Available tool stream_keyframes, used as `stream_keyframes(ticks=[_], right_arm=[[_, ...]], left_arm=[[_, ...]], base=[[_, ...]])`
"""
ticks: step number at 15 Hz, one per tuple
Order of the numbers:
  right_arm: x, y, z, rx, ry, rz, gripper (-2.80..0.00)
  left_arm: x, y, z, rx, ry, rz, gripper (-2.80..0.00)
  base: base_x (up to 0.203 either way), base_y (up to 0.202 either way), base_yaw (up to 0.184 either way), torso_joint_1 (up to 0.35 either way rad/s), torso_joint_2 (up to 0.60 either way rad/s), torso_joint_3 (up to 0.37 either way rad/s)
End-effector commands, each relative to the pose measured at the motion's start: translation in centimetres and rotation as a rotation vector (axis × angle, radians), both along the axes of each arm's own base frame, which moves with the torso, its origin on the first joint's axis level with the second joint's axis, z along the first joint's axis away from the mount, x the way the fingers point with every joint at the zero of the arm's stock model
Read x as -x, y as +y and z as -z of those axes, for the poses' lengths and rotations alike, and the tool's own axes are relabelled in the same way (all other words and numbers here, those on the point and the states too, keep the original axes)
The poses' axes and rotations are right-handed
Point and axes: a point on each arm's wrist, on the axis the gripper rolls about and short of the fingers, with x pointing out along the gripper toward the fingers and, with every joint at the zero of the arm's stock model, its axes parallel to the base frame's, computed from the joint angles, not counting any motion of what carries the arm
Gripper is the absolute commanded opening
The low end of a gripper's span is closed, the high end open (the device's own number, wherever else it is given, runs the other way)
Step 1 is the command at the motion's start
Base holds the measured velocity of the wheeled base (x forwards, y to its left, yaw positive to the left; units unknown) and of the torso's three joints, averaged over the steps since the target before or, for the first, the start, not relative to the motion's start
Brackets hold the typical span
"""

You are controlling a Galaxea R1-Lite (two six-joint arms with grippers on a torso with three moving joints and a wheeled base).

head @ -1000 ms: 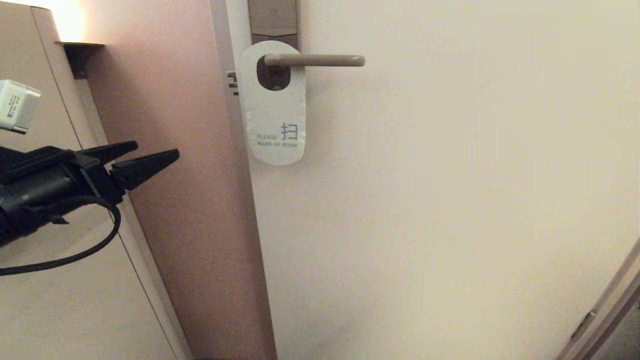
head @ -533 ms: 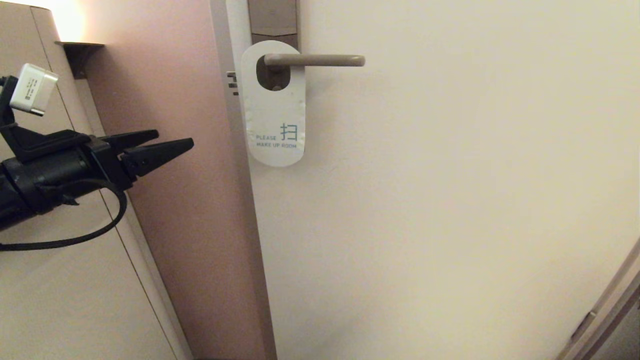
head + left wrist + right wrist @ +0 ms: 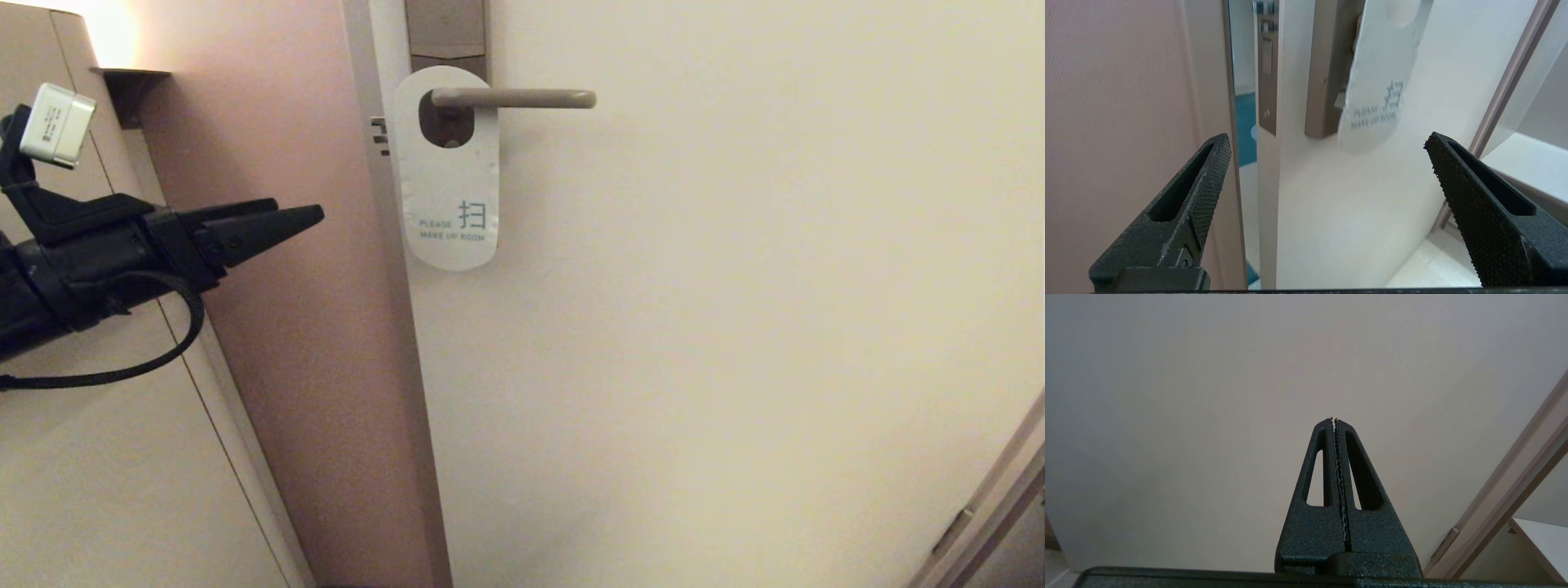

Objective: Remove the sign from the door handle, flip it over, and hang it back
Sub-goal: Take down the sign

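The sign (image 3: 447, 184) hangs by its oval hole on the door handle (image 3: 514, 99), white side out, reading "PLEASE MAKE UP ROOM". In the left wrist view the sign (image 3: 1378, 81) hangs ahead of and above the fingers, in front of the brown backplate (image 3: 1327, 69). My left gripper (image 3: 298, 216) is open and empty, left of the sign and a little below the handle, apart from both. Its fingertips (image 3: 1218, 149) stand wide apart around the left gripper's gap (image 3: 1327, 141). My right gripper (image 3: 1334, 419) is shut on nothing, facing the plain door, and is out of the head view.
The cream door (image 3: 735, 327) fills the right side. Its edge and latch plate (image 3: 379, 135) meet a pinkish frame panel (image 3: 302, 327). A beige wall panel (image 3: 98, 457) lies behind my left arm. A door frame strip (image 3: 992, 506) runs at the lower right.
My left gripper has risen and moved right toward the sign, and its fingers now line up edge-on in the head view. The sign and handle have not moved.
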Motion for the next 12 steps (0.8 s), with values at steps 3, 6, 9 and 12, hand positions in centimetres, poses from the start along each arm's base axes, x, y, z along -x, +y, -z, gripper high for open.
stream_keyframes(ticks=[3,6,9,12], right_arm=[[0.0,0.0,0.0,0.001,-0.001,0.000,-2.80],[0.0,0.0,0.0,0.001,-0.001,0.000,-2.80],[0.0,0.0,0.0,0.001,-0.001,0.000,-2.80],[0.0,0.0,0.0,0.001,-0.001,0.000,-2.80]], left_arm=[[-1.3,-0.3,0.3,0.038,-0.014,0.085,0.00],[-2.1,-0.5,0.3,0.052,-0.030,0.165,0.00],[-2.3,-0.8,-0.1,0.071,-0.005,0.237,0.00],[-3.1,-1.0,0.1,0.070,0.011,0.285,0.00]], base=[[0.000,0.000,0.000,0.000,0.00,0.000],[0.000,0.000,0.000,0.000,0.00,0.000],[0.000,0.000,0.000,0.000,0.00,0.000],[0.000,0.000,0.000,0.000,0.00,0.000]])
